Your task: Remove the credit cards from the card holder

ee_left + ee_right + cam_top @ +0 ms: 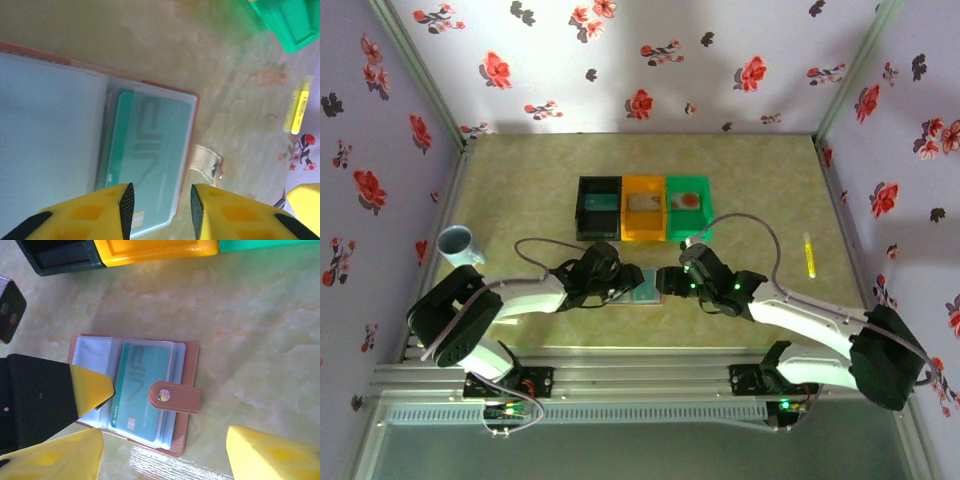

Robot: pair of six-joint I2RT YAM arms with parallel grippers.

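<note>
Our left end effector (pixel 161 200), jaws parted, is pressing the open card holder (pixel 190 360) by the bench's (pixel 520 180) front edge; we are judging our open right end effector (pixel 165 440) must next pinch the teal credit card (pixel 145 375).

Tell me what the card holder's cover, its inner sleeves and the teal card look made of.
Cover: brownish-pink leather or imitation, matte, with a snap tab. Inner sleeves: clear soft plastic, glossy; contents show through. Teal card: likely stiff plastic, smooth, printed lettering.
</note>
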